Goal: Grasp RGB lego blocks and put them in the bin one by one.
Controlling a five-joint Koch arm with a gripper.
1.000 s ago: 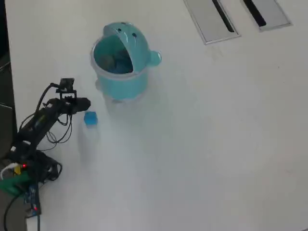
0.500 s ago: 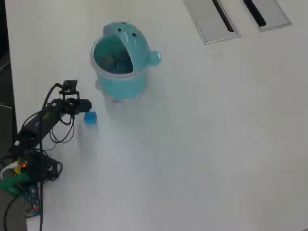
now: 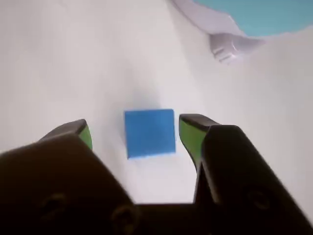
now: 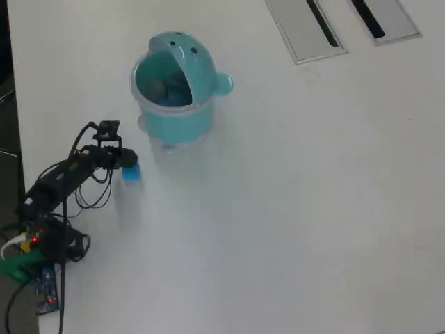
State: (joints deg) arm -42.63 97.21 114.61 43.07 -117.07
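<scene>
Wrist view shows the gripper (image 3: 134, 129) part open around the blue block (image 3: 149, 132), which lies on the bench (image 3: 73, 63) near the bin (image 3: 264, 17). Closing off-centre could nudge the block aside or twist it free.

Bright, even, diffuse light washes out the white table (image 4: 292, 209), shadows stay faint and soft, and both views are slightly blurred.
</scene>
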